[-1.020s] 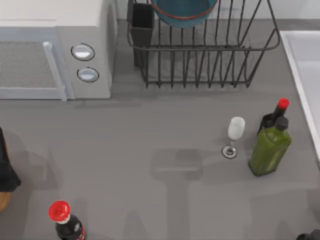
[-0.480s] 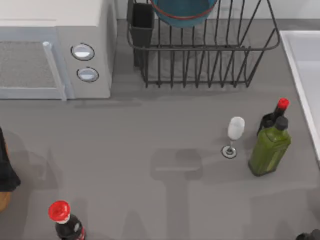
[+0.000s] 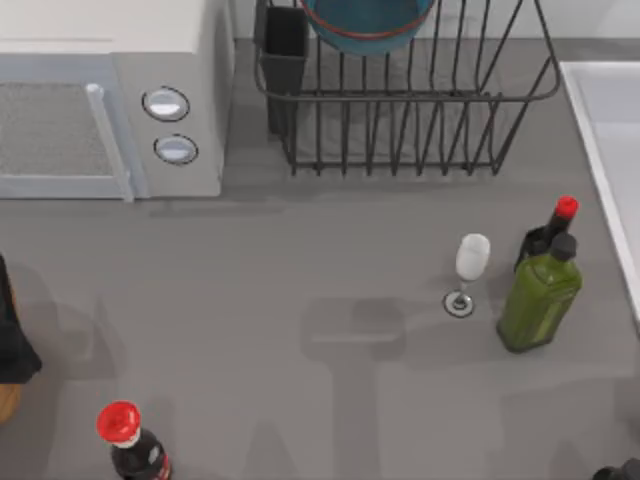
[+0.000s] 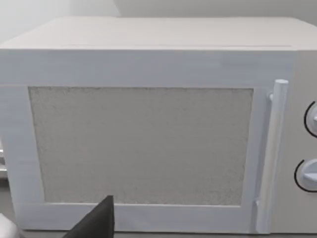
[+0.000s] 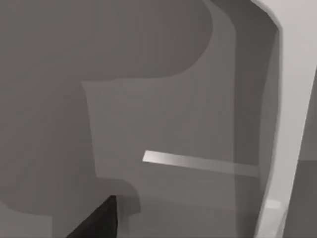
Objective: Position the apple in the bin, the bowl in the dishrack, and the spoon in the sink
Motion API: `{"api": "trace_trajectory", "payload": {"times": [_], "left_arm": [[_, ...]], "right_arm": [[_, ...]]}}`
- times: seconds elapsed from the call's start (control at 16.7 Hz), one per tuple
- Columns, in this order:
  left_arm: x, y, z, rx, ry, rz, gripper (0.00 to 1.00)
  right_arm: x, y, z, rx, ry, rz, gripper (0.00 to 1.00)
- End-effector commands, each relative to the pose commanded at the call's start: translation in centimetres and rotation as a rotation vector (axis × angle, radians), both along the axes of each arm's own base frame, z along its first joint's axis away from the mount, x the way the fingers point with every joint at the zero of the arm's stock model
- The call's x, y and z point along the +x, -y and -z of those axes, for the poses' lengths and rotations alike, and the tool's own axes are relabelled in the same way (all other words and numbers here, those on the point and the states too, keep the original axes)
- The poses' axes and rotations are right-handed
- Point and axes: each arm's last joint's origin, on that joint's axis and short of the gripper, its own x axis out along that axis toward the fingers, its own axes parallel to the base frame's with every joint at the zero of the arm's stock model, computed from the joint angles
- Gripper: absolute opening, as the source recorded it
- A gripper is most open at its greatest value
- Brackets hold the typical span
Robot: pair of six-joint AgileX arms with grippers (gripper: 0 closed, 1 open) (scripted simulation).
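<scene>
Fingers of both arms cannot be judged spread or pressed together: the left arm [image 3: 12, 340] sits at the top view's left edge, the right arm [image 3: 618, 472] at its lower right corner. Bowl [image 3: 368, 22] rests in the dishrack [image 3: 400, 100] at upper centre. The sink [image 3: 605, 150] lies at the right edge, beside a green bottle [image 3: 538, 295] and wine glass [image 3: 468, 272] on the counter [image 3: 300, 300]. The microwave [image 3: 110, 110] stands upper left.

Left arm [image 3: 12, 335] black and bulky, right arm [image 3: 618, 471] black and rounded, matte black wedge-shaped pincer fingertips [image 4: 96, 224]
</scene>
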Motion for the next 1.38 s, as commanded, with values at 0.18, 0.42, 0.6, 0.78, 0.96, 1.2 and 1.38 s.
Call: {"api": "trace_trajectory", "payload": {"times": [0.18,0.42,0.6,0.78,0.96,1.2,1.38], "left_arm": [[0.0,0.0,0.0,0.0,0.0,0.0,1.0],[0.0,0.0,0.0,0.0,0.0,0.0,1.0],[0.0,0.0,0.0,0.0,0.0,0.0,1.0],[0.0,0.0,0.0,0.0,0.0,0.0,1.0],[0.0,0.0,0.0,0.0,0.0,0.0,1.0],[0.0,0.0,0.0,0.0,0.0,0.0,1.0],[0.0,0.0,0.0,0.0,0.0,0.0,1.0]], "right_arm": [[0.0,0.0,0.0,0.0,0.0,0.0,0.0],[0.3,0.1,-2.0,0.002,0.03,0.001,0.0],[0.8,0.1,-3.5,0.002,0.035,0.0,0.0],[1.0,0.1,-5.8,0.003,0.019,0.0,0.0],[0.9,0.1,-7.8,0.004,0.007,0.001,0.0],[0.4,0.1,-11.4,0.003,0.021,0.001,0.0],[0.3,0.0,-12.0,0.002,0.031,0.001,0.0]]}}
